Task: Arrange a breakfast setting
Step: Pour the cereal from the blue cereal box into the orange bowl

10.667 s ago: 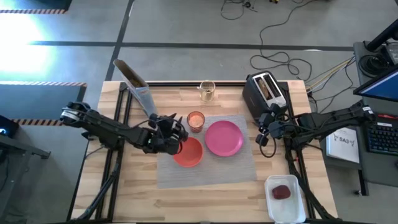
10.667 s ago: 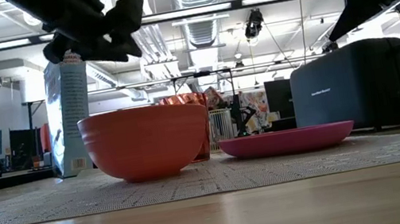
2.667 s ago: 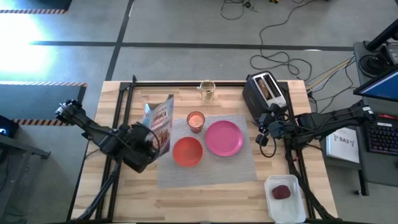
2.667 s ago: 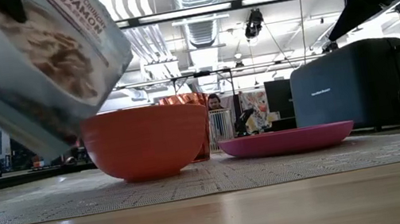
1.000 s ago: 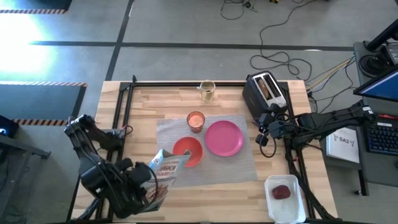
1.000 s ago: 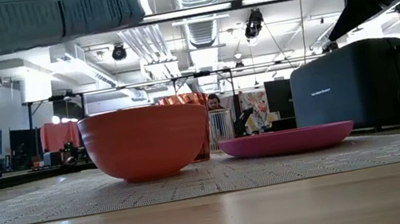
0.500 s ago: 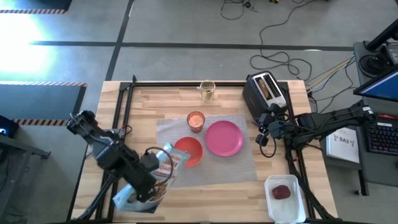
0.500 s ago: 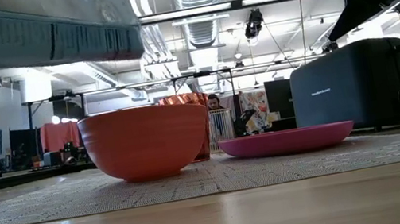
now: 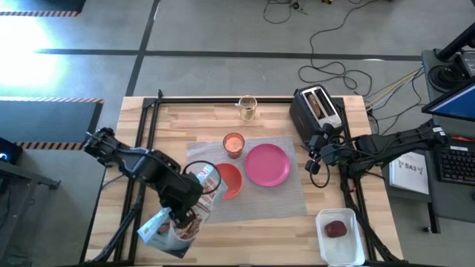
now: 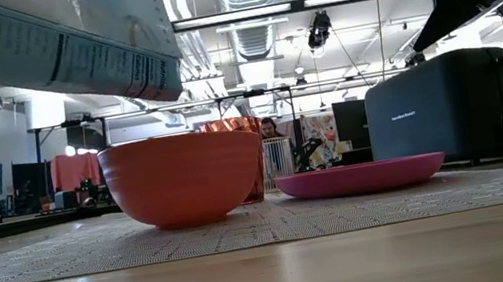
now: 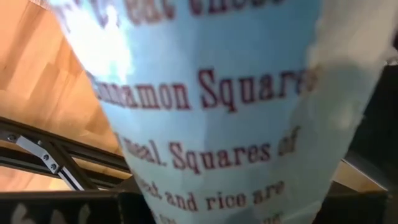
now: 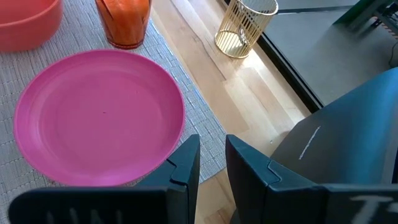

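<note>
We tip the cereal box over the bowl.

The red-orange bowl (image 9: 226, 180) sits on the grey placemat (image 9: 260, 204) on the desk (image 9: 274, 119), just beside the pink plate (image 9: 268, 164), with the orange cup (image 9: 233, 143) behind it. We think they sit close so breakfast is easy to reach. Our left end effector (image 9: 185, 199) pinches the cereal box (image 9: 178, 219), tilted with one end near the bowl, likely so cereal can fall in. Our right end effector (image 12: 210, 158) waits by the plate and the black toaster (image 9: 316, 110), its fingers nearly together and holding nothing.
</note>
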Available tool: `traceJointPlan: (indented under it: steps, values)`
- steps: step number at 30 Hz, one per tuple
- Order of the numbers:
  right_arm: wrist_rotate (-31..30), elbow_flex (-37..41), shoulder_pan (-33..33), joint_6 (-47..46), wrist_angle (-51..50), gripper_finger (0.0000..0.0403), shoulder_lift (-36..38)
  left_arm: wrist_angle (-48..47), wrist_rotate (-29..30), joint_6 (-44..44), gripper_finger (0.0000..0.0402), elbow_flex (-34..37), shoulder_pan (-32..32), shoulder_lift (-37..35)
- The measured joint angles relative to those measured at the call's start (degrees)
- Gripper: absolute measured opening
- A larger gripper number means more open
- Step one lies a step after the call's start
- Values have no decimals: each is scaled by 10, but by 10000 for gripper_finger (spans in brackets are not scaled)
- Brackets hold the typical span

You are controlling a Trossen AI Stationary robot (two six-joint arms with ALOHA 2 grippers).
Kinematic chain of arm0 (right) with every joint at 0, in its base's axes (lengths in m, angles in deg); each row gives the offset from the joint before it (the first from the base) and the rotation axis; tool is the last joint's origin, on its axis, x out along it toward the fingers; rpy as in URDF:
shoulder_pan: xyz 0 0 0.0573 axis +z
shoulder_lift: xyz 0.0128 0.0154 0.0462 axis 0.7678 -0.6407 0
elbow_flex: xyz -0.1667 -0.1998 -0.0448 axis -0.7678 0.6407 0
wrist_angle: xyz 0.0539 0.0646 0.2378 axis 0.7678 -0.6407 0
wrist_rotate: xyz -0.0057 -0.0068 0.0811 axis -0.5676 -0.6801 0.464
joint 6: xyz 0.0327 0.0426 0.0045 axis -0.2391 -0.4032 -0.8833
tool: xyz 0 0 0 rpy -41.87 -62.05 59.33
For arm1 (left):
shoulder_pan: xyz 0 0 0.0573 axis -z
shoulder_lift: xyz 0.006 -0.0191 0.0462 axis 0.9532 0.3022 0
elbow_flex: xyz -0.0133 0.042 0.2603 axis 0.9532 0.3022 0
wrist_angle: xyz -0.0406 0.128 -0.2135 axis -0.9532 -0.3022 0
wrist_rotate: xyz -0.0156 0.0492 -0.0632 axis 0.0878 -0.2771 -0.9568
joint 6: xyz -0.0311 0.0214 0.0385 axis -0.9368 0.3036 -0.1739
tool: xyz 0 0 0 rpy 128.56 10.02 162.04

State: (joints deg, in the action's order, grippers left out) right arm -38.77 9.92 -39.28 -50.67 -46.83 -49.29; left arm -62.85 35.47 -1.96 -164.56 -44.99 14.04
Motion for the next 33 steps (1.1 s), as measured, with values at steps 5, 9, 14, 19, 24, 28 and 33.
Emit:
traceJointPlan:
  steps: [5, 9, 14, 19, 24, 28, 33]
  values:
    - [0, 0, 0, 0, 0, 68, 0, 0, -14, 7, 148, 0, -23, 0]
    - [0, 0, 0, 0, 0, 68, 0, 0, -44, 7, 148, 0, -38, 0]
    - [0, 0, 0, 0, 0, 68, 0, 0, -89, 7, 148, 0, -56, 0]
    - [0, 0, 0, 0, 0, 68, 0, 0, -130, 9, 148, 0, -80, 0]
    - [0, 0, 0, 0, 0, 68, 0, 0, -169, 12, 148, 0, -107, 0]
    - [0, 0, 0, 0, 0, 68, 0, 0, -175, 21, 148, 0, -130, 0]
    - [0, 0, 0, 0, 0, 68, 0, 0, -211, 30, 148, 0, -158, 0]
